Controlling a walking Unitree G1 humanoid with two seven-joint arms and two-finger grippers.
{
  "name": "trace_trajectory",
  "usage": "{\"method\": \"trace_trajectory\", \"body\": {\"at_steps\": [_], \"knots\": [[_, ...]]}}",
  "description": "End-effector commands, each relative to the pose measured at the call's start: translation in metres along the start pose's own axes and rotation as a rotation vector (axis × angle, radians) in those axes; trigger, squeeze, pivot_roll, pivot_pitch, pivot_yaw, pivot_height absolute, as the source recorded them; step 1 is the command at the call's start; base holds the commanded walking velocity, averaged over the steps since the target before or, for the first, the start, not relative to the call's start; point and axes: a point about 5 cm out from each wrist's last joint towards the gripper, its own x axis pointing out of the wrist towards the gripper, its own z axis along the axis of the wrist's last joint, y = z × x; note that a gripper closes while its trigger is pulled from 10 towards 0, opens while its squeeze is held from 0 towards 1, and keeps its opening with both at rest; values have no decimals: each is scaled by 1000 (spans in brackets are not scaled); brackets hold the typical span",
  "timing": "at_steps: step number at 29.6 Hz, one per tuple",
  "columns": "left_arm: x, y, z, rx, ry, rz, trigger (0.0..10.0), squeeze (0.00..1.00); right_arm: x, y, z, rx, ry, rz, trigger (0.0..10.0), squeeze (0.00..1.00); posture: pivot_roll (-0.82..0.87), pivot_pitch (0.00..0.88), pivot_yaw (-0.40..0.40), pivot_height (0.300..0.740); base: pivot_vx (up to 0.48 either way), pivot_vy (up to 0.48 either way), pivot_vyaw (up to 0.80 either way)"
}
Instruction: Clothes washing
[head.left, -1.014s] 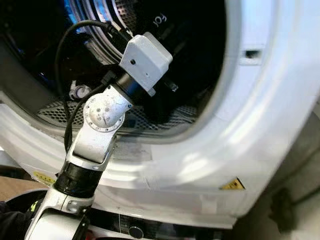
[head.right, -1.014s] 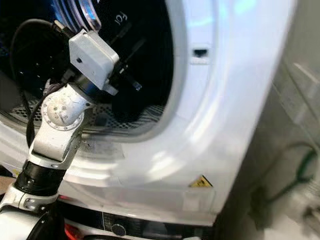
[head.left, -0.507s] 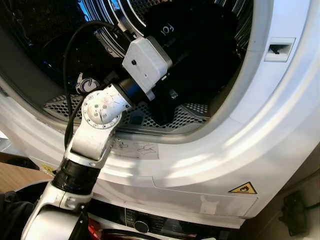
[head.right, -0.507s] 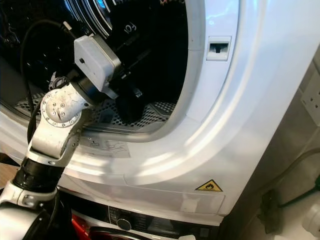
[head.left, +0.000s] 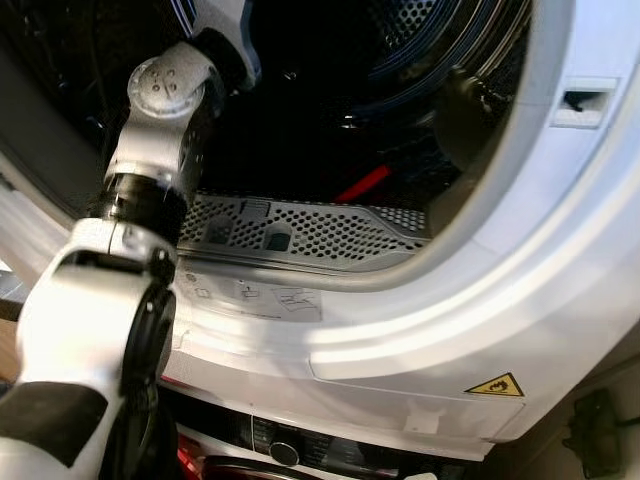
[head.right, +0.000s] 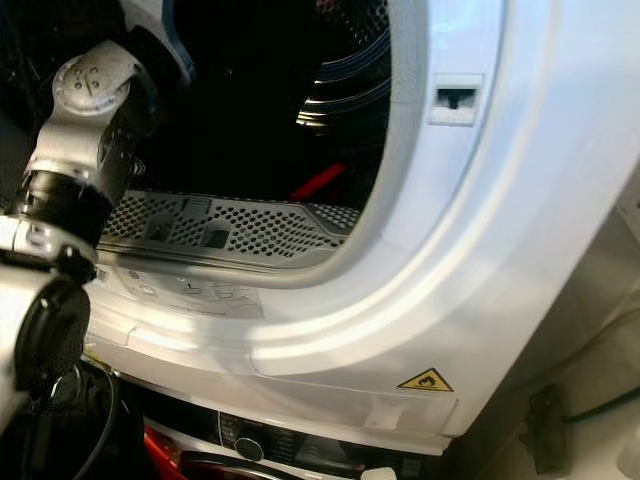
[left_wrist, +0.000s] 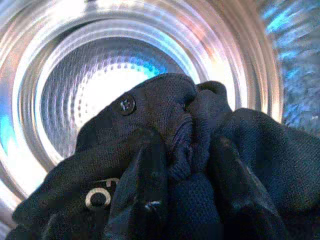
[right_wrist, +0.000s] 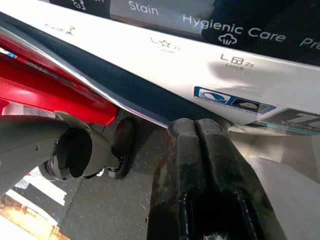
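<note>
The white machine's round opening (head.left: 470, 250) is right in front of me, with the dark drum (head.left: 330, 110) behind it. My left arm (head.left: 160, 95) reaches up and in through the opening. In the left wrist view, my left gripper (left_wrist: 187, 200) is shut on a black garment (left_wrist: 165, 115) with a button and white lettering. The cloth bunches between both fingers (left_wrist: 142, 185), in front of the shiny perforated drum wall (left_wrist: 85, 80). My right gripper (right_wrist: 196, 127) hangs low, shut and holding nothing, beside a lower machine's control panel (right_wrist: 240, 70).
A perforated grey lint grille (head.left: 300, 232) lines the bottom of the opening. A red item (head.left: 362, 184) lies inside the drum. A door latch slot (head.left: 581, 100) and a yellow warning sticker (head.left: 494, 385) mark the front. Red plastic (right_wrist: 45, 95) sits near the right gripper.
My left arm has gone deeper and higher into the drum with the black garment; its wrist camera box has left the eye views. The head camera has shifted slightly.
</note>
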Motion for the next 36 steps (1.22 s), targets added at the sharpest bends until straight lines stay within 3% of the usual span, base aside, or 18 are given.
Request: {"method": "trace_trajectory", "body": {"at_steps": [1,3,4,6,8,9,10,36], "knots": [[5,8,14,-39,7,59,10000,0,0,3,-1,-3,7,12,10000,0,99,0,74,740,0,0,0],[7,7,10,-77,55,47,10000,0,0,4,-1,-2,7,13,10000,0,95,0,75,740,0,0,0],[8,1,3,-109,120,-12,10000,0,0,4,-1,1,6,13,10000,0,90,0,79,740,0,0,0],[8,-5,-2,-94,168,-81,10000,0,0,4,-1,4,5,12,10000,0,87,0,82,740,0,0,0],[8,-14,-5,-11,193,-208,10000,443,0,4,-1,8,5,10,10000,0,82,0,85,740,0,0,0],[8,-16,-5,1,194,-228,10000,443,0,4,-1,9,5,10,10000,0,82,0,85,740,0,0,0],[9,-18,-3,-25,189,-247,10000,1000,0,4,-1,9,5,10,10000,0,83,0,86,740,0,0,0],[9,-22,2,-62,178,-357,10000,1000,0,7,-3,14,9,14,10000,0,79,0,93,740,0,0,0]]}}
